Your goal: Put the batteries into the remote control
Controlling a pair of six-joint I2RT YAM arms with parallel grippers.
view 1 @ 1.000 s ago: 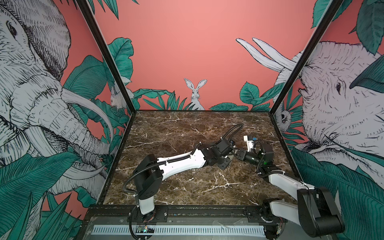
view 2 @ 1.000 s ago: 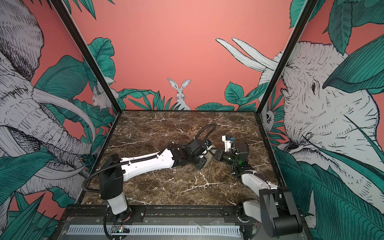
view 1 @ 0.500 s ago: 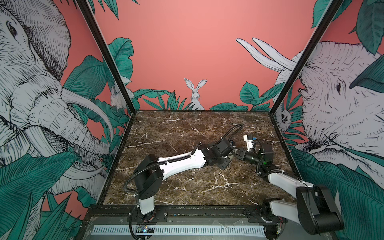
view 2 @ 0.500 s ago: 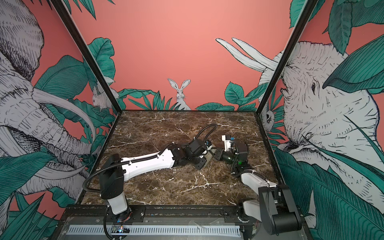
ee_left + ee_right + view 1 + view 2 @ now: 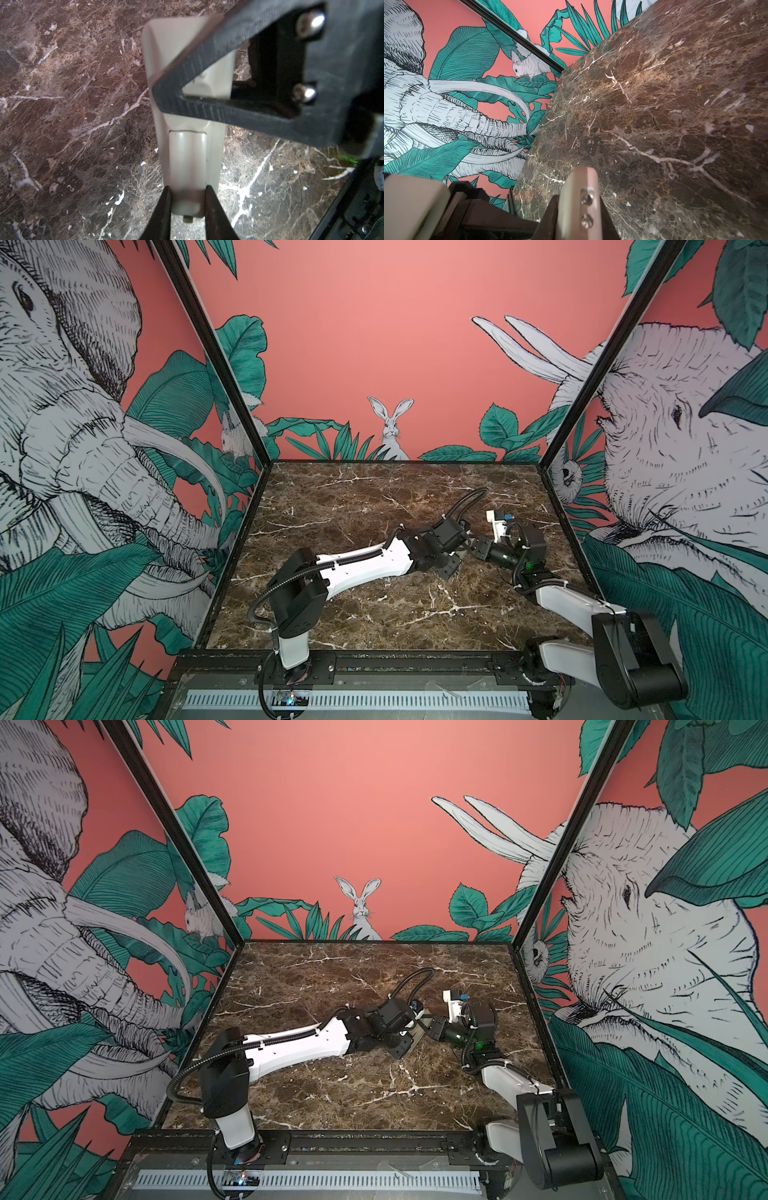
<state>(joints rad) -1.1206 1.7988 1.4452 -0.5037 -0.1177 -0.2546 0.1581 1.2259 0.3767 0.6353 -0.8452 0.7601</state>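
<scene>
One end of the remote control (image 5: 166,41), back-up mid-frame in the left wrist view, is pinched by the left gripper (image 5: 188,199), which should brace firmly while the right gripper (image 5: 166,93), jaws closed on the remote, likely pushes the cover (image 5: 187,162) straight.

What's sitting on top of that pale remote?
The right gripper, holding the remote, lays a black finger across it, hiding a strip of its plain back. The left gripper pinches one end. No batteries show.
</scene>
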